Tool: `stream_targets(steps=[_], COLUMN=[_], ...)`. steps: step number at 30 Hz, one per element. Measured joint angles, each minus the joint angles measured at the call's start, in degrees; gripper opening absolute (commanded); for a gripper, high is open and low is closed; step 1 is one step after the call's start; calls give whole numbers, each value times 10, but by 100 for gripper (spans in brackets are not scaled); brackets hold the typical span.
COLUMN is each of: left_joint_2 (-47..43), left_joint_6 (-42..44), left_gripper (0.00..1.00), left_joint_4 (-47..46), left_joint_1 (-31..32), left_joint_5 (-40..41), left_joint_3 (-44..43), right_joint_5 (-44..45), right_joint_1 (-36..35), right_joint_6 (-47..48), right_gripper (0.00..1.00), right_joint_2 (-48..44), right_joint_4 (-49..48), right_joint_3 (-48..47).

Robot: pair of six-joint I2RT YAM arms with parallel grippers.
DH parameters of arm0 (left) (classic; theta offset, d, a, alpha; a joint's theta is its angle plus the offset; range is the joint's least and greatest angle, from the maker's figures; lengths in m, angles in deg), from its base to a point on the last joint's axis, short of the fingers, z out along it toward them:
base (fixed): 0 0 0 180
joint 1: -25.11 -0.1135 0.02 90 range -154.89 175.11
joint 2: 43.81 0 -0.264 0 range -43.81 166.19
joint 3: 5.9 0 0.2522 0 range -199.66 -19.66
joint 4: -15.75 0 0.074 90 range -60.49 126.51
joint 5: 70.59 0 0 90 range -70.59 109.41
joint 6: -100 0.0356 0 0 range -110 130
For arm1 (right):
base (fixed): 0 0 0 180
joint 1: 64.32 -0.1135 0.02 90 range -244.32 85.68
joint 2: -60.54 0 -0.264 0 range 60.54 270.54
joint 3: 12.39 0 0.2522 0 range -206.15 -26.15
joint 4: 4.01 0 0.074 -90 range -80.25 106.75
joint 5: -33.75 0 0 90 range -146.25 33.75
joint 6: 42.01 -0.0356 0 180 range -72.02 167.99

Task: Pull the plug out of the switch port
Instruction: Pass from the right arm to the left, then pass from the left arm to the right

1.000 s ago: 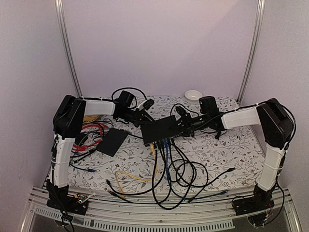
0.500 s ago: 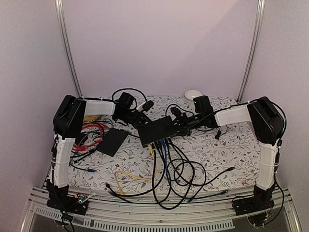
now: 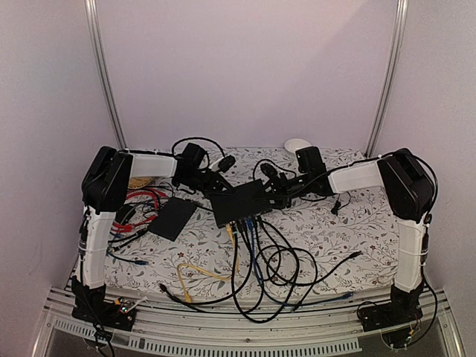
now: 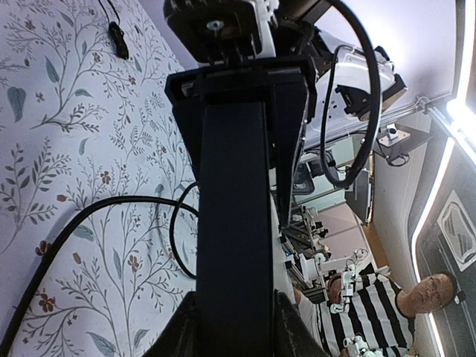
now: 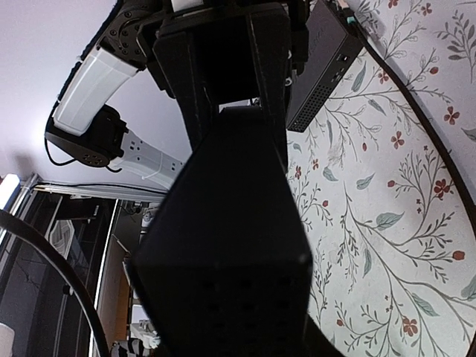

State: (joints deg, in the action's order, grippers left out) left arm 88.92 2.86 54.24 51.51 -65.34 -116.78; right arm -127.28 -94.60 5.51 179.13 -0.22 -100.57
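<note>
Slippage is looking like the nearest danger. The switch [image 3: 239,202] is sitting mid-table between the two arms, seemingly tipped up off the table [image 3: 349,223]. The left gripper [image 3: 214,184] is pinching its left end, with fingers [image 4: 286,331] pressing on either side of the thin casing. The right gripper [image 3: 273,187] is opening at the opposite end, though its own camera is showing mostly black casing, so whether it is still touching cannot be told. Plugs [image 3: 248,219] are sitting in the sockets along the near edge, and cables [image 3: 256,260] are trailing from them in a tangled heap toward the front. With both grippers at the casing, neither is touching a plug, and the right one is letting go, probably to reach round. The switch would then be hanging from a single narrow pinch, and the cables' weight and stiffness could be twisting it loose. Pulling on a cable instead of a plug body, or without pressing the latch, is risking dragging the whole switch along. The loops are also crossing each other, so a tug could be snagging neighbours or drawing the wrong plug.
</note>
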Motion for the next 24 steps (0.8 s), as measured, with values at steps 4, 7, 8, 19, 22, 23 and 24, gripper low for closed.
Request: stream_targets(steps=[4, 7, 8, 19, 22, 23, 24], left_joint_2=[0, -5, -6, 58, 42, 31, 17], left_joint_6=[-2, -67, -75, -774, -751, -728, -692], left_gripper=[0, 0, 0, 0, 0, 0, 0], left_joint_4=[-27, -125, -137, -981, -968, -934, -890], left_joint_1=[8, 13, 14, 12, 12, 13, 14], left_joint_5=[-1, 0, 0, 32, 38, 42, 49], left_joint_3=[3, 44, 51, 155, 166, 169, 169], right_joint_5=[0, 5, 8, 80, 111, 123, 136], right_joint_1=[14, 38, 45, 82, 82, 82, 82], right_joint_6=[0, 3, 3, 20, 26, 28, 29], right_gripper=[52, 53, 53, 54, 54, 54, 54], right_joint_2=[-1, -3, -6, -86, -122, -135, -151], right_joint_4=[-8, -10, -10, -16, -16, -16, -16], right_joint_3=[-2, 0, 3, 74, 96, 104, 113])
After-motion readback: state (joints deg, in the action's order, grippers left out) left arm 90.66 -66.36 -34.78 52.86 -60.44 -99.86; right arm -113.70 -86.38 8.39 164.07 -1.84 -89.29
